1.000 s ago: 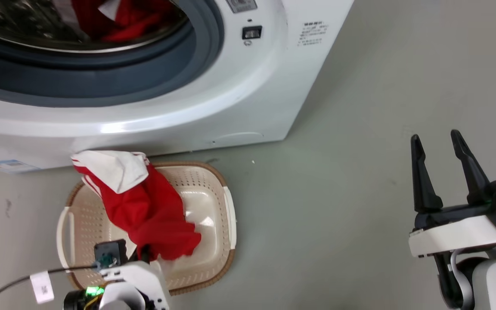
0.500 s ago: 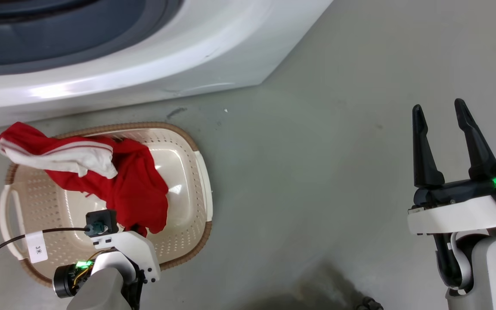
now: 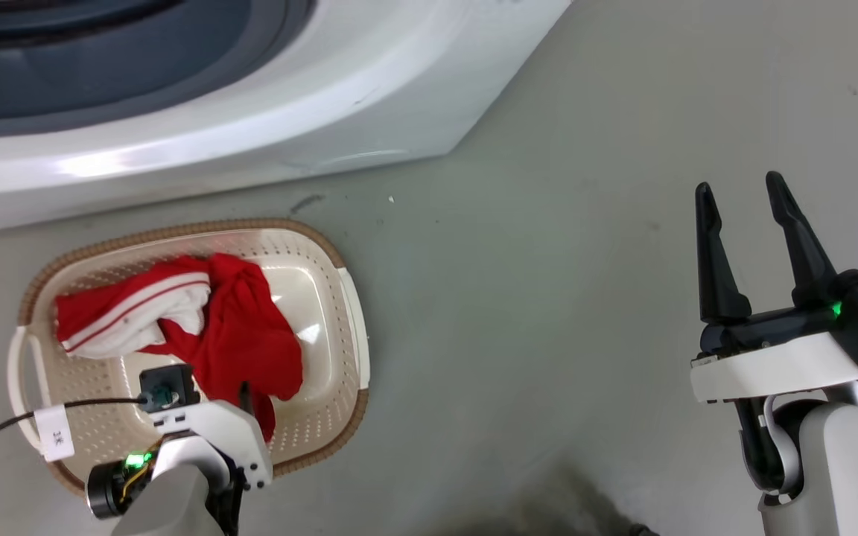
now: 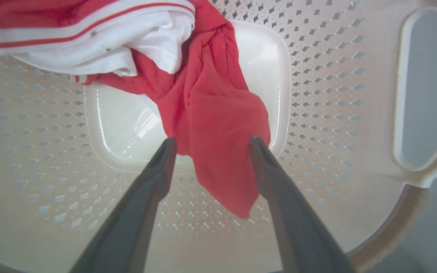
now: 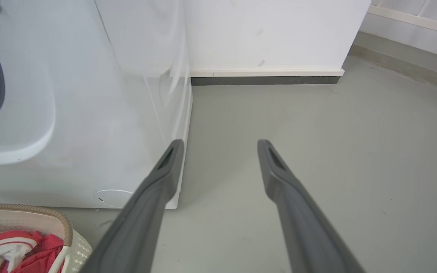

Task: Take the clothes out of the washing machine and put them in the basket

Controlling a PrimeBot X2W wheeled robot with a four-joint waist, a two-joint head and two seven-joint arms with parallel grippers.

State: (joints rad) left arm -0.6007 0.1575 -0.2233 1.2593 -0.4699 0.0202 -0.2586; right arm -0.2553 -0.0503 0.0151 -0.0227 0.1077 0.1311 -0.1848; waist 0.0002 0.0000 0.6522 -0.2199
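Red clothes (image 3: 243,335) with a white striped panel lie inside the cream basket (image 3: 176,227), which stands on the floor just before the washing machine (image 3: 250,126). My left arm's wrist (image 3: 205,439) hovers over the basket's near side, fingers pointing down into it. In the left wrist view my left gripper (image 4: 212,141) is open, a fold of the red clothes (image 4: 211,106) lying between its fingers on the basket floor (image 4: 317,94). My right gripper (image 3: 738,184) is open and empty over bare floor at the right; the right gripper (image 5: 220,144) faces the washing machine's corner (image 5: 89,113).
Grey floor (image 3: 548,298) stretches between the basket and my right arm. A white wall with a dark baseboard (image 5: 264,80) stands behind the machine. A black cable with a white tag (image 3: 53,443) trails from my left wrist. The basket (image 5: 32,208) and clothes (image 5: 10,246) show at lower left.
The head camera has tilted down, so the drum left the picture. The red garment, hanging above the basket with its white part over the far rim, now lies slack inside it.
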